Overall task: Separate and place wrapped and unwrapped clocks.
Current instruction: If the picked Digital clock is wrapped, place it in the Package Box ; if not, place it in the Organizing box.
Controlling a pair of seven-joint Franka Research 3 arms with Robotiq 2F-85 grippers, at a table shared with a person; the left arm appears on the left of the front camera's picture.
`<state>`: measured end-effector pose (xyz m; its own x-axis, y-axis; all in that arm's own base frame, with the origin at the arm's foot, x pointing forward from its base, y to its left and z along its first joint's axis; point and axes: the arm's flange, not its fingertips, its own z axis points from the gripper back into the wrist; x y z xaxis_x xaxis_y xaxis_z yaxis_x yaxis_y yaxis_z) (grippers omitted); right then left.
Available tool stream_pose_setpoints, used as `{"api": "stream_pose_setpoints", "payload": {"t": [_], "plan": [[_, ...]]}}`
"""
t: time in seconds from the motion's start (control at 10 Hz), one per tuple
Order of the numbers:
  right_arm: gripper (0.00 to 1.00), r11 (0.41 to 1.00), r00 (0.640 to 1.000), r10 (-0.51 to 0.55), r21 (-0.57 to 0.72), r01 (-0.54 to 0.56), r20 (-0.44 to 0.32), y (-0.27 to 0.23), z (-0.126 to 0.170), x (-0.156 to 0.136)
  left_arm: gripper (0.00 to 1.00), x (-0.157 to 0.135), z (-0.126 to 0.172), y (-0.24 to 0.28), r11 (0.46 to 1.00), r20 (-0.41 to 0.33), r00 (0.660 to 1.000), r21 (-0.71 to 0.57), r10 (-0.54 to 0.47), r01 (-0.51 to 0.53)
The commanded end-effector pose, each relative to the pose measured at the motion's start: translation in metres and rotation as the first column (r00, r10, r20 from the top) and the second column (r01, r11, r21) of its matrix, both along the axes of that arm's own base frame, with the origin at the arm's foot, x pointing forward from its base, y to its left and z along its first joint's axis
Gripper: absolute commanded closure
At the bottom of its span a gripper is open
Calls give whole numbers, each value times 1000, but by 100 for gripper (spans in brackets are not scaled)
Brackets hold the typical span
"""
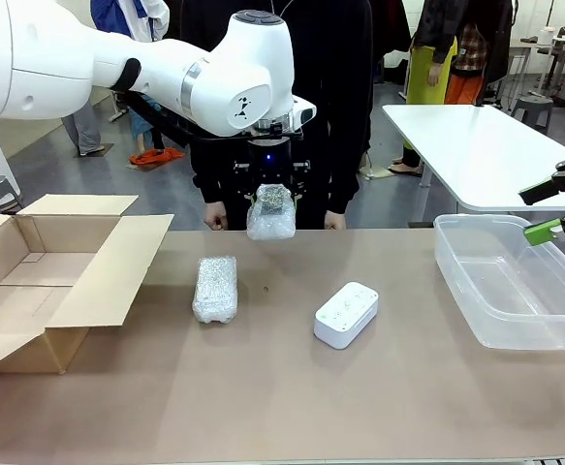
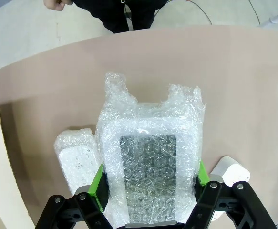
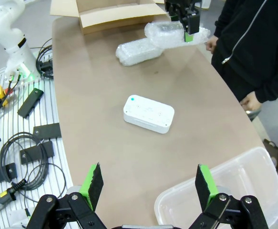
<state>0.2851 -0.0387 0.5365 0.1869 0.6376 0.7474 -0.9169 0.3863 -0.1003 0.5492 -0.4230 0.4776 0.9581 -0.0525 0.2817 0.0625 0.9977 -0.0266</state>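
My left gripper hangs above the far middle of the table, shut on a bubble-wrapped clock that it holds clear of the surface; in the left wrist view the green pads press both sides of this wrapped clock. A second wrapped clock lies on the table left of centre. The bare white unwrapped clock lies right of centre, also seen as the white block. My right gripper is open and empty, hovering at the right side near the plastic bin.
An open cardboard box sits at the table's left end. A clear plastic bin stands at the right end. A person in black stands at the far edge, hands near the table. Cables and tools lie on a rack beside the table.
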Motion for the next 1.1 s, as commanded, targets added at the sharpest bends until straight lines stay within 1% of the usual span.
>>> {"api": "stream_pose_setpoints", "payload": {"t": [0.0, 0.8, 0.9, 1.0], "plan": [[0, 999, 1000, 22, 30, -22, 4, 0, 2, 3, 79, 1, 3, 1, 1000, 10, 1000, -3, 2, -2], [0, 999, 1000, 22, 30, -22, 4, 0, 2, 3, 79, 1, 3, 1, 1000, 10, 1000, -3, 2, -2], [0, 999, 1000, 22, 30, -22, 4, 0, 2, 3, 19, 0, 0, 0, 1000, 0, 1000, 0, 0, 0], [0, 999, 1000, 22, 30, -22, 4, 0, 2, 3, 19, -4, 3, -3, 1000, -30, 999, -7, -17, 16]]}}
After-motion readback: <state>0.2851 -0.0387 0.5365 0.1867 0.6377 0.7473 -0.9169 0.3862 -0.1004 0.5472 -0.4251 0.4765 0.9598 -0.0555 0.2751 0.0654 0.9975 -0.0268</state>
